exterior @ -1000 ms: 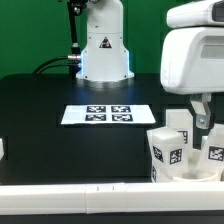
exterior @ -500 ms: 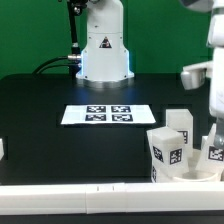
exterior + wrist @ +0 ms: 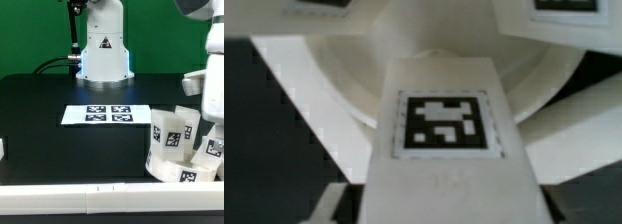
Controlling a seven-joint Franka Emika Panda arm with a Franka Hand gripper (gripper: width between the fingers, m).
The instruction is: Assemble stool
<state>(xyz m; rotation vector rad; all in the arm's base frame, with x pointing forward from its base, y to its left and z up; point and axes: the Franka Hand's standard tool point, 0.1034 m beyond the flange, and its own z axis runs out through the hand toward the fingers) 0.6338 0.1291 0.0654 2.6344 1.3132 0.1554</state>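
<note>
stool (image 3: 183,145) tilted, near marker board (image 3: 108,115) | tool (image 3: 423,205) possibly gripping leg (image 3: 445,125)

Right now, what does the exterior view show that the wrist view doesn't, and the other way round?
Only the exterior view shows the marker board and the arm's base. Only the wrist view shows one stool leg close up, its tag filling the middle, over the round seat. Both show the white stool with its tagged legs.
</note>
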